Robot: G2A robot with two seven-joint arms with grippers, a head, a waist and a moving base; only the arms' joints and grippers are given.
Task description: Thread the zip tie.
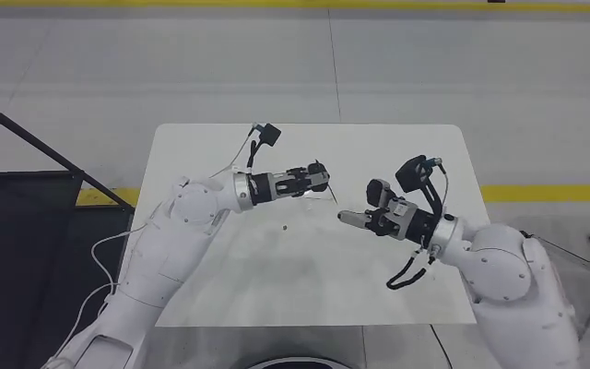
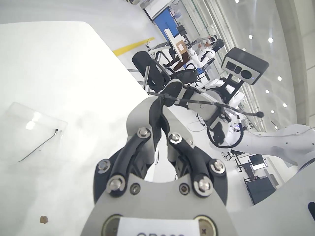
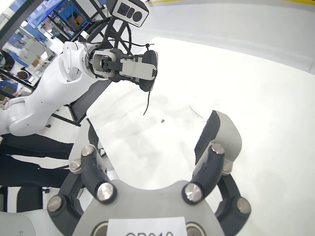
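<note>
One zip tie (image 3: 147, 104) is pinched in the left gripper (image 1: 322, 177); the right gripper (image 1: 345, 218), spread, hangs nearby.

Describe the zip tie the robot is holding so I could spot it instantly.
On the white table, look above its middle for the left arm's claw. Pinched in it is the zip tie, a thin black strip with one end dangling free. Unlike the similar dark strip lying flat on the table, it is held aloft.
</note>
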